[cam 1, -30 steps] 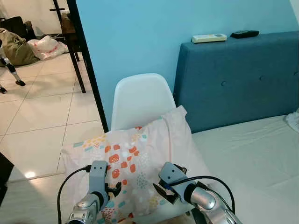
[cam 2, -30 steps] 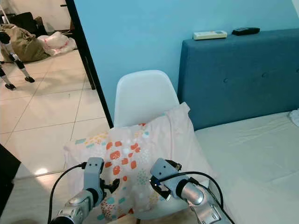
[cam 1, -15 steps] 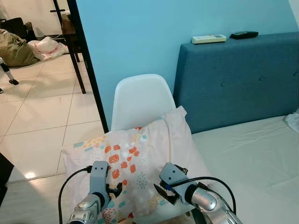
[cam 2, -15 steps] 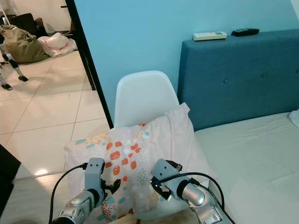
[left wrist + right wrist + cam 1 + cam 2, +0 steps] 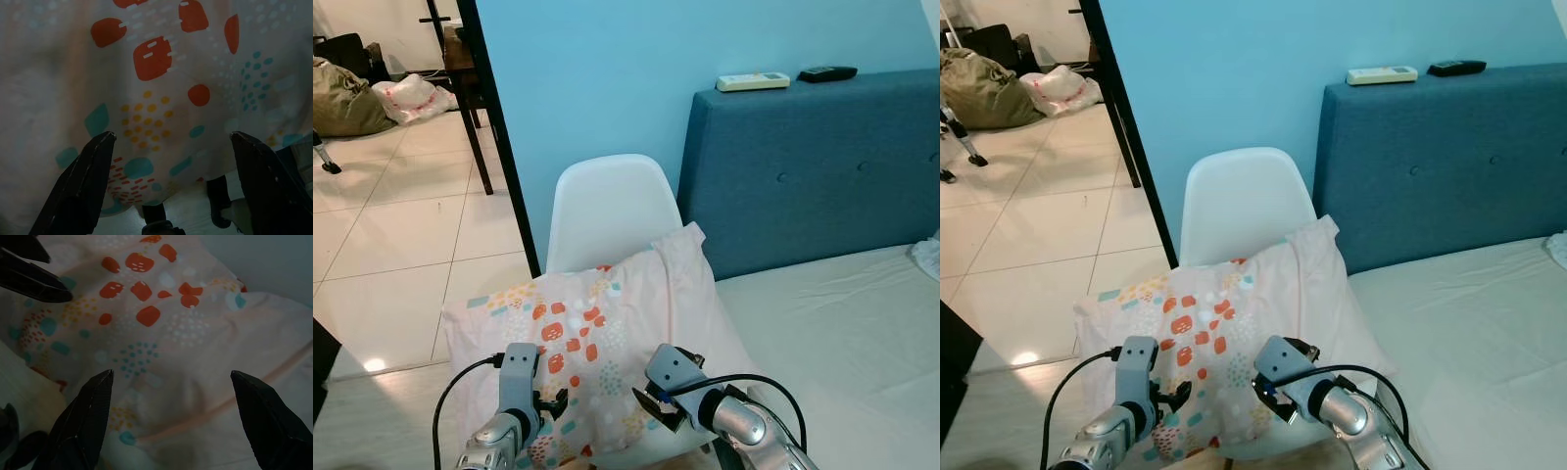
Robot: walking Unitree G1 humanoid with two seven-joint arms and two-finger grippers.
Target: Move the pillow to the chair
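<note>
A blue wall (image 5: 607,78) fills the upper middle of the head views, with a black door frame (image 5: 499,147) at its left edge and a tiled floor (image 5: 401,225) running off to the upper left, where a bag (image 5: 347,98) and table legs stand. At the right is a bed (image 5: 842,333) with a white sheet and a blue headboard (image 5: 813,166); two remotes (image 5: 754,81) lie on top of the headboard.

There is one white chair (image 5: 607,206) at centre and one pillow (image 5: 597,343), patterned with orange, teal and yellow spots. The pillow lies on the chair seat, leaning on the backrest, its right corner reaching toward the bed.

Two hands show at the bottom centre. The left hand (image 5: 168,147) has its fingers spread apart over the pillow's patterned face, and the right hand (image 5: 171,387) is likewise spread wide before the pillow, holding nothing.

The chair stands close beside the bed; open floor lies to its left.
</note>
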